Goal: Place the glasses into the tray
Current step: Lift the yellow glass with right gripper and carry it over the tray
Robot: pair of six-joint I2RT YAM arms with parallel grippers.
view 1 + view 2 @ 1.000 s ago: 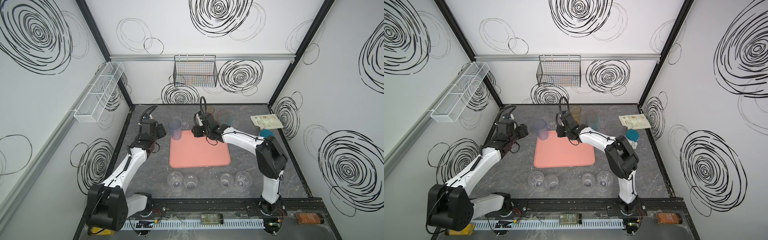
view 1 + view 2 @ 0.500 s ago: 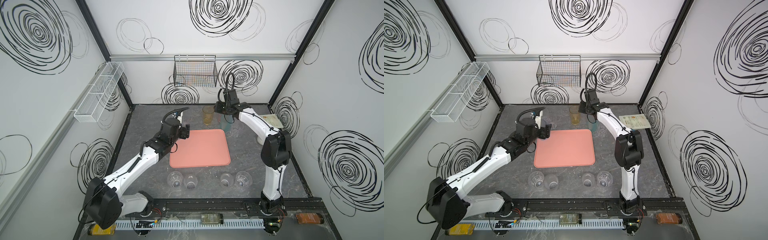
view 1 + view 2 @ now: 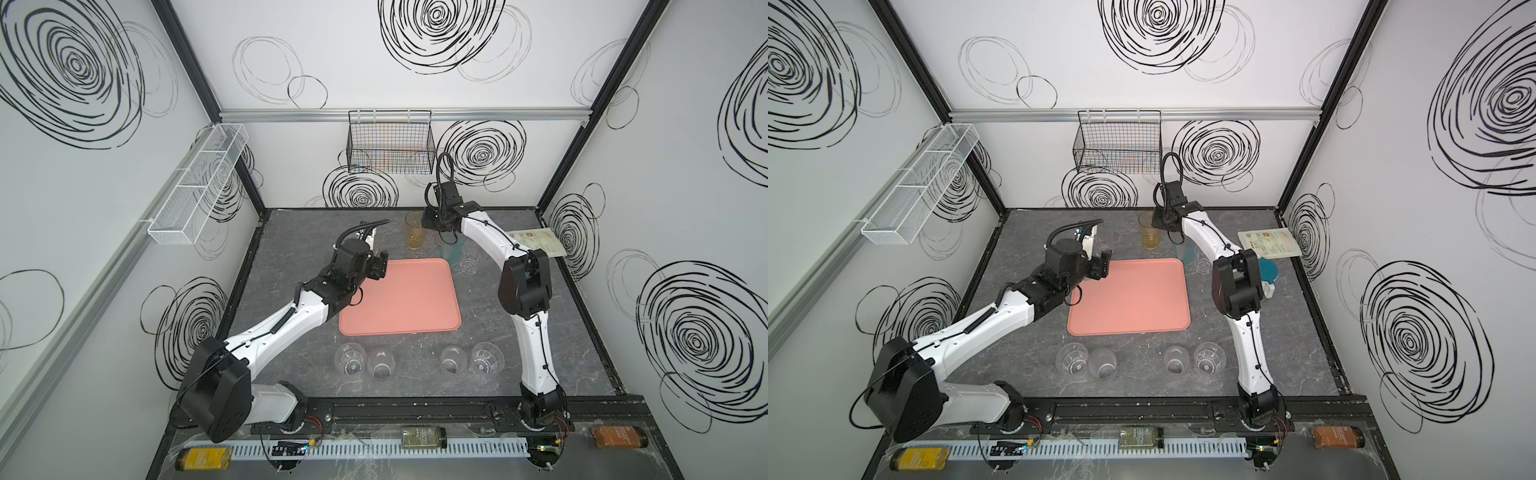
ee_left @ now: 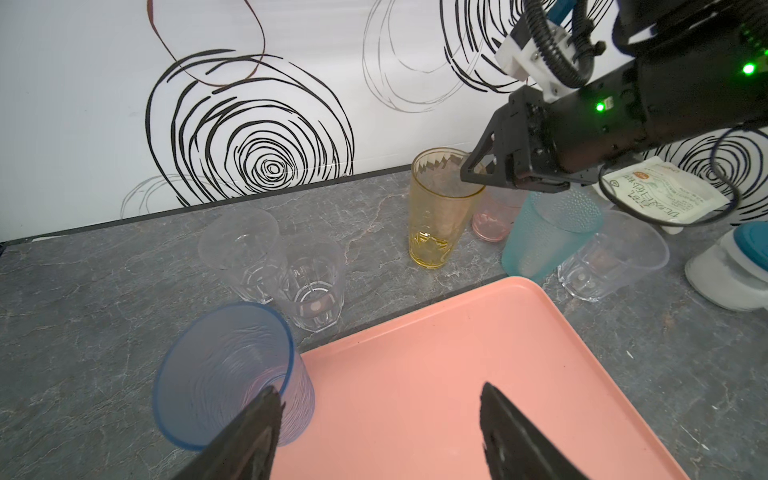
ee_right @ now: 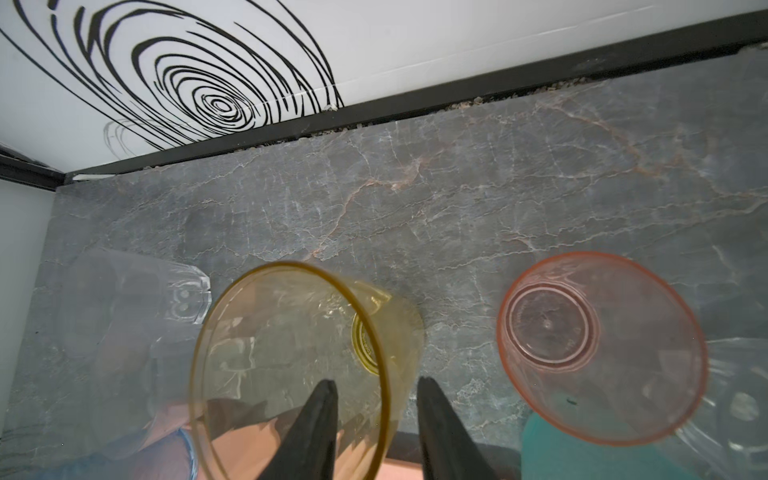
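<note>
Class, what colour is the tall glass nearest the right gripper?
The tall glass is amber; left wrist view shows it best.

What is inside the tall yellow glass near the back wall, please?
The right gripper has one of its fingers inside the yellow glass; the other is outside the rim. Otherwise the glass looks empty, though that finger covers part of its wall.

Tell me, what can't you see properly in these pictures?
Blue glass: in both top views the left arm covers it.
Pink glass: in both top views the right arm hides it.
Jar with teal lid: half behind the right arm in a top view.
Writing on the paper packet: too small to read.
Left tool: cut off by the left wrist view's edge; contact with the blue glass unclear.
</note>
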